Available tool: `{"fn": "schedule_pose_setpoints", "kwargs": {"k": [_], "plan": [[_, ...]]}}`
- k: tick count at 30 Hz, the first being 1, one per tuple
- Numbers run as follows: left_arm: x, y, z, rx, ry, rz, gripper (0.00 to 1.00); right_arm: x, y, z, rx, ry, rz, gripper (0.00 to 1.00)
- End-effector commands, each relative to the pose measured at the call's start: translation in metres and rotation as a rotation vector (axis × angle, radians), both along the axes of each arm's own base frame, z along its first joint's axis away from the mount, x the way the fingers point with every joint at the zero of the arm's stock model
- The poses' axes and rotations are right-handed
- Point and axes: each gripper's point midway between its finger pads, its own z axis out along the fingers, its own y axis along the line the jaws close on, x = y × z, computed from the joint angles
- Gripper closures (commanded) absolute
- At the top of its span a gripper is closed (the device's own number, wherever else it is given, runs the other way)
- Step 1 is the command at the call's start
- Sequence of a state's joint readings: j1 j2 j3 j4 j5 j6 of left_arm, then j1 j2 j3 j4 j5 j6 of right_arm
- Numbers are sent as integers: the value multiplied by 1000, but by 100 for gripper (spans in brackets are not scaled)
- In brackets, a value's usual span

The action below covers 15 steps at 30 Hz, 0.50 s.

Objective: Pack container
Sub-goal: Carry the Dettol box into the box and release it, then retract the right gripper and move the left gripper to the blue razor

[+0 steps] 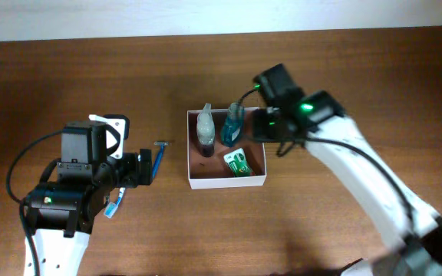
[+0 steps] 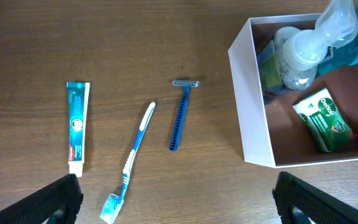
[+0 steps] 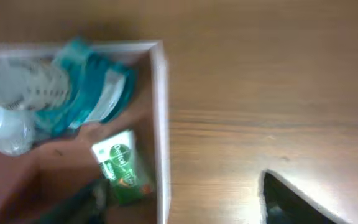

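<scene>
The container point(image 1: 189, 153) is a white-walled box with a reddish-brown inside at the table's centre. It holds a clear bottle point(image 1: 206, 130), a blue bottle point(image 1: 231, 126) and a green soap box point(image 1: 238, 162). My right gripper point(image 1: 271, 126) is open and empty, its fingers either side of the container's right wall point(image 3: 160, 124), with the soap box point(image 3: 122, 165) close by. My left gripper point(image 1: 148, 165) is open and empty, left of the container point(image 2: 253, 106). It hovers over a blue razor point(image 2: 180, 115), a blue toothbrush point(image 2: 132, 163) and a toothpaste tube point(image 2: 78, 127) lying on the table.
The razor point(image 1: 159, 153) and toothbrush point(image 1: 113, 205) lie partly under my left arm in the overhead view. The toothpaste is hidden there. The brown wooden table point(image 1: 344, 61) runs to a pale wall at the far edge.
</scene>
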<state>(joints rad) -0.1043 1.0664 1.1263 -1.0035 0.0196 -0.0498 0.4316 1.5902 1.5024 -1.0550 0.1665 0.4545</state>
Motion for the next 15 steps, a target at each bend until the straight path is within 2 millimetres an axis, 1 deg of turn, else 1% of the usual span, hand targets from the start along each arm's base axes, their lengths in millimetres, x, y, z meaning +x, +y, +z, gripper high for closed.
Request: {"fn": "schedule_pose_setpoints", "kwargs": {"k": [1, 2, 5, 7, 8, 11, 13, 14, 15], "plan": [[2, -1, 7, -14, -15, 1, 1, 3, -68, 47, -24, -135, -223, 14], [2, -1, 7, -14, -15, 1, 1, 0, -85, 50, -20, -130, -270, 10], [2, -1, 7, -14, -16, 1, 1, -12, -126, 47, 8, -74, -379, 4], [2, -1, 7, -14, -18, 1, 1, -25, -145, 42, 37, -16, -423, 1], [2, -2, 7, -15, -16, 1, 1, -32, -152, 39, 50, 12, -426, 1], [2, -5, 8, -29, -18, -11, 0, -48, -168, 31, 63, 66, -432, 1], [2, -5, 12, -24, -23, -15, 1, -66, -176, 25, 66, 106, -431, 1], [4, -7, 16, -22, -28, -24, 1, -78, -180, 21, 60, 133, -435, 1], [5, -9, 19, -22, -28, -29, 1, -85, -182, 19, 59, 146, -442, 1]]}}
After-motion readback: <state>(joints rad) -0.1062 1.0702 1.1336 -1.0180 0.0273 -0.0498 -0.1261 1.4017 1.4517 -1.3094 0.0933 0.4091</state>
